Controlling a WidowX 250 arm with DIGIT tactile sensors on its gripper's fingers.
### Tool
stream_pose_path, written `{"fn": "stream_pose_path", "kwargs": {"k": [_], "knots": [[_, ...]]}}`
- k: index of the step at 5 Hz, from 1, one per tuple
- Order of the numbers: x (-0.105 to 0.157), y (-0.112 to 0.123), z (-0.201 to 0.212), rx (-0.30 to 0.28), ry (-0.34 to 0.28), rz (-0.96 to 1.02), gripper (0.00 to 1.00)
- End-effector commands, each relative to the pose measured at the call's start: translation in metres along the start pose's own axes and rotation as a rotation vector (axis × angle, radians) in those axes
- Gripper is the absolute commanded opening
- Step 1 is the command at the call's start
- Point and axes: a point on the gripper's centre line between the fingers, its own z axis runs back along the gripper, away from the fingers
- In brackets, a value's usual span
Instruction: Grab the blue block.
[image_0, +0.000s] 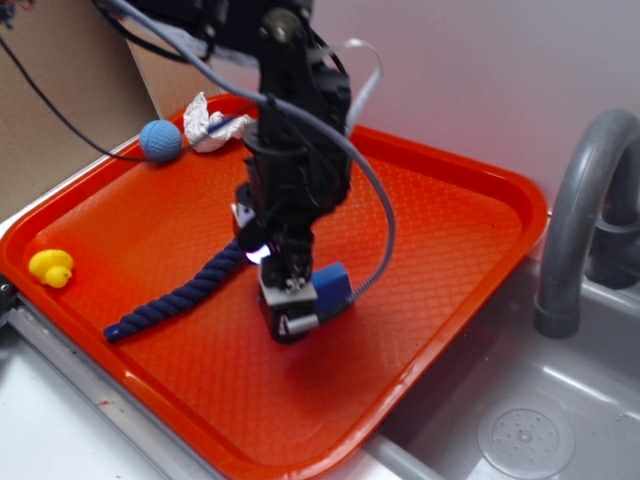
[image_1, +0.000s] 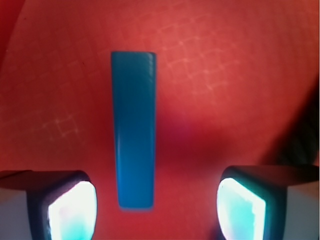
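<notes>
The blue block (image_1: 133, 130) lies flat on the orange tray (image_1: 225, 65), a long narrow brick running away from me in the wrist view. My gripper (image_1: 156, 210) is open, low over the tray, with its near end of the block between the two fingertips and closer to the left finger (image_1: 70, 207); nothing touches it. In the exterior view the gripper (image_0: 288, 310) hangs over the tray's middle with the blue block (image_0: 333, 285) just to its right, partly hidden by the fingers.
A dark navy rope (image_0: 175, 300) lies left of the gripper. A light-blue ball (image_0: 160, 141) and crumpled white paper (image_0: 207, 125) sit at the tray's far corner, a yellow duck (image_0: 52, 267) at its left edge. A grey sink (image_0: 520, 420) and faucet (image_0: 580, 200) lie to the right.
</notes>
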Motion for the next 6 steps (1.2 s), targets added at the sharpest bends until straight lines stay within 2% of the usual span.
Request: {"fn": "stream_pose_path", "kwargs": {"k": [1,2,3,4,5,6], "knots": [[0.002,-0.020,-0.002,0.052,0.009,-0.030,0.00],[-0.005,-0.015,0.008,0.044,-0.019,0.026,0.00],[-0.024,0.000,0.043,0.043,-0.105,0.118,0.00],[-0.053,0.029,0.085,-0.009,-0.174,0.256,0.00],[-0.095,0.063,0.119,-0.054,-0.273,0.466,0.00],[-0.135,0.097,0.132,-0.087,-0.331,0.648,0.00]]}}
